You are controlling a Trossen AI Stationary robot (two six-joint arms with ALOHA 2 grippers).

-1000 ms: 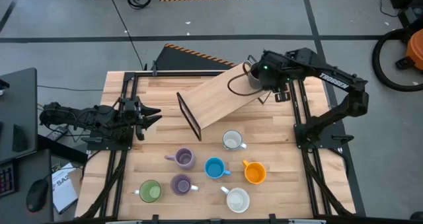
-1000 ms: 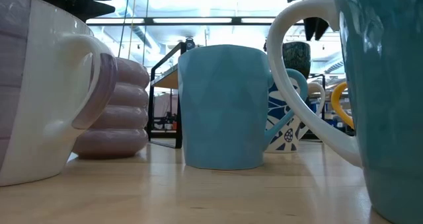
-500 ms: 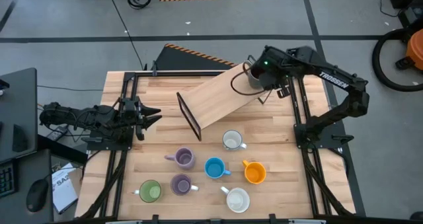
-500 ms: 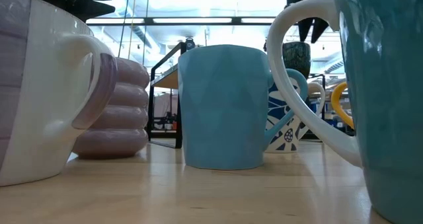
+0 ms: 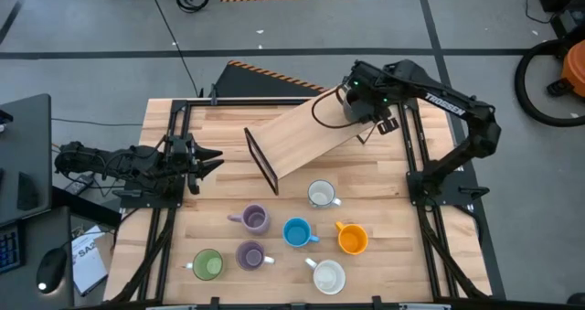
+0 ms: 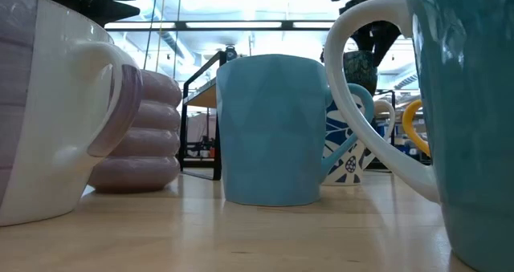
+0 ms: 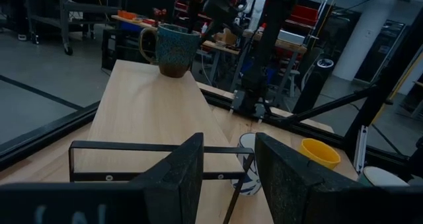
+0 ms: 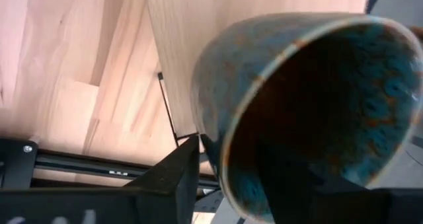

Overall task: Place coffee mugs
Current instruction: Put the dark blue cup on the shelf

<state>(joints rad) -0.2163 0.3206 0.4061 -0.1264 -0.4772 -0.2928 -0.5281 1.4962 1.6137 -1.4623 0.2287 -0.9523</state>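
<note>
— Jaws first: what are they doing on each arm?
— On the right gripper (image 5: 352,104) they are closing on the rim of a dark blue-green and brown speckled ceramic mug (image 5: 353,106), one finger inside it and one outside, as the right wrist view is showing. The left gripper (image 5: 208,157) is waiting over the left side of the tabletop (image 5: 384,177), its jaws standing slightly apart and holding nothing.
— Where is that dark mug sitting?
— It is sitting at the upper end of a tilted light wooden board on a black metal frame (image 5: 302,134), near the far right corner. In the left wrist view it is standing upright on the board.
— And the other mugs?
— They are sitting well apart from the board, in the near half of the tabletop. A white patterned mug (image 5: 320,195) is standing just below the board's lower edge. In front of it are standing a purple ribbed mug (image 5: 253,219), a blue mug (image 5: 296,232) and an orange mug (image 5: 352,239). Nearest the front edge are standing a green mug (image 5: 207,264), a second purple mug (image 5: 250,254) and a teal mug with a white handle (image 5: 328,276).
</note>
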